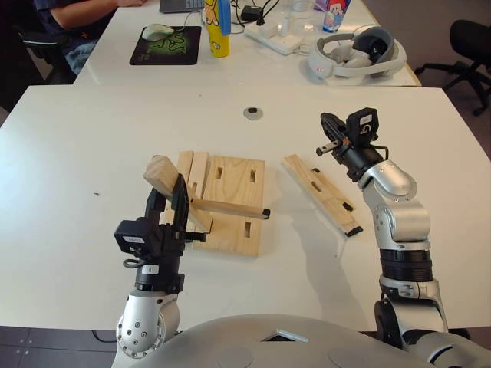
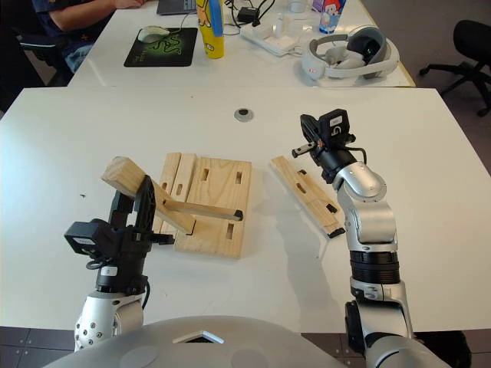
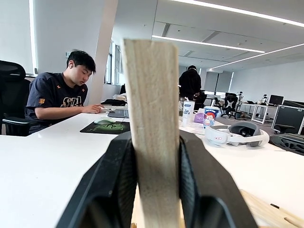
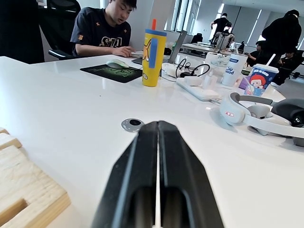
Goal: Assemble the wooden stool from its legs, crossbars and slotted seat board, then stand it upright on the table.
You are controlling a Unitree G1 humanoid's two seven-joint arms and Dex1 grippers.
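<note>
The slotted seat board (image 1: 234, 201) lies flat in the middle of the white table (image 1: 77, 161). My left gripper (image 1: 170, 195) is shut on a wooden leg (image 1: 161, 174), held tilted above the board's left part. A crossbar (image 1: 234, 208) juts from that leg to the right, over the board. In the left wrist view the leg (image 3: 153, 118) stands clamped between the black fingers (image 3: 116, 180). A second leg piece (image 1: 322, 192) with dark-tipped ends lies on the table to the right of the board. My right gripper (image 1: 327, 123) hovers just beyond it, shut and empty (image 4: 158, 126).
A round cable grommet (image 1: 252, 113) sits in the table behind the board. The adjoining far table carries a headset (image 1: 357, 52), a yellow bottle (image 1: 219, 27), a mouse pad (image 1: 165, 44) and cables. Bare tabletop stretches left and right of the parts.
</note>
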